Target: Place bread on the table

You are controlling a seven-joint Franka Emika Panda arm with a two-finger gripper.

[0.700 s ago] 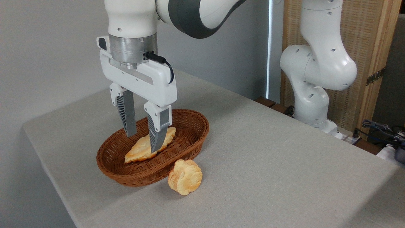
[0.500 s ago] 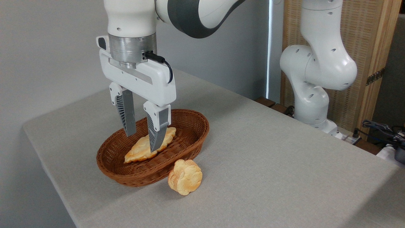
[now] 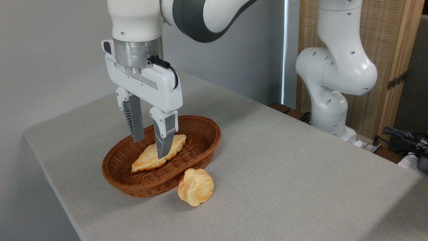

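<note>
The bread [image 3: 157,156] is seen lying inside the basket [image 3: 200,147] — not on the table [image 3: 284,174]. Above the basket, the gripper [image 3: 149,148] is held open, nothing gripped — fingers straddling the loaf.

Pincer [image 3: 149,147] spread over bread [image 3: 157,157] in basket [image 3: 200,147].

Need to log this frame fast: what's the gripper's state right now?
Gripper: open, holding nothing; its fingers hang over the bread in the basket.
</note>
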